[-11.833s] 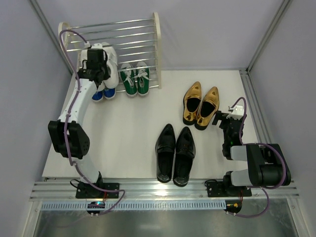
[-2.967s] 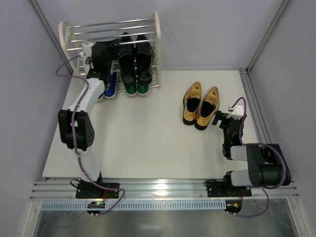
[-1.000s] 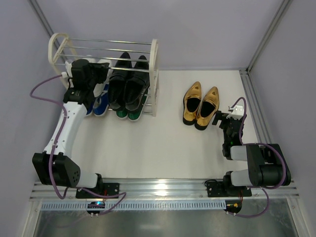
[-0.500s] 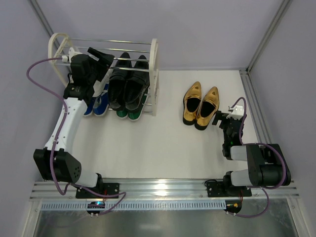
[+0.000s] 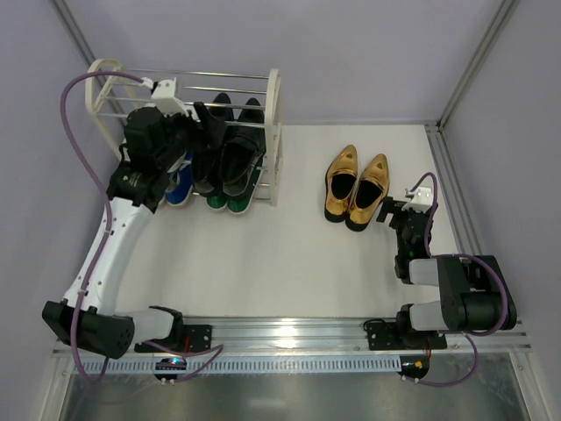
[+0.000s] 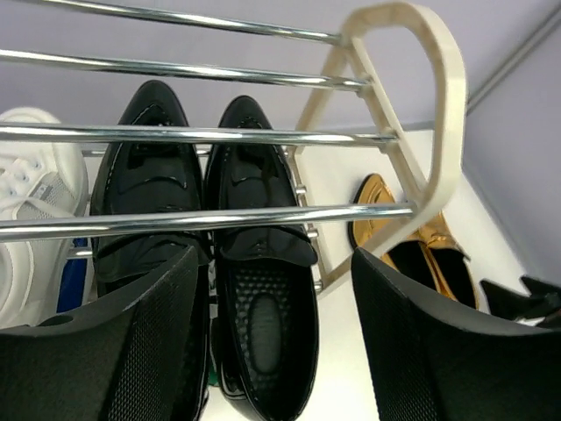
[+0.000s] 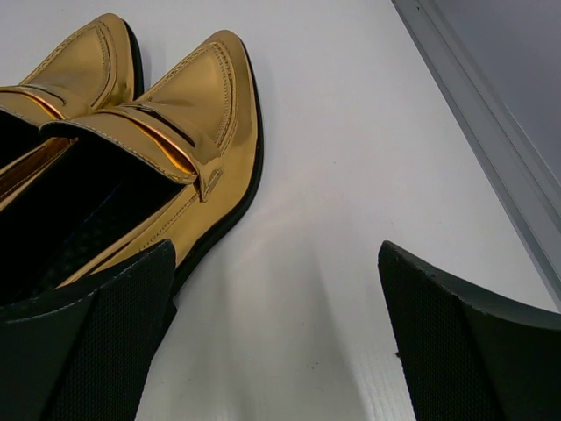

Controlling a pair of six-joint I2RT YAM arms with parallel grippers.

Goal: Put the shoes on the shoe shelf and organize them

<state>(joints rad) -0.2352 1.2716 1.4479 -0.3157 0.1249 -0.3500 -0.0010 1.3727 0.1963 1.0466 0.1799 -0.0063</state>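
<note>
Black loafers [image 6: 263, 298] lie front-to-back on the shoe shelf [image 6: 449, 123], toes rearward; left gripper [image 6: 273, 259] and right gripper [image 7: 276, 250] spread wide, holding nothing.

Nothing to read here: no word, number, brand or label comes out legible in any view. The glossy black loafers [image 6: 259, 175] on the shoe shelf [image 6: 441, 105] show only a dimpled insole pattern, and the gold shoes [image 7: 202, 96] show plain shiny uppers with stitching, no stamp that can be made out.
</note>
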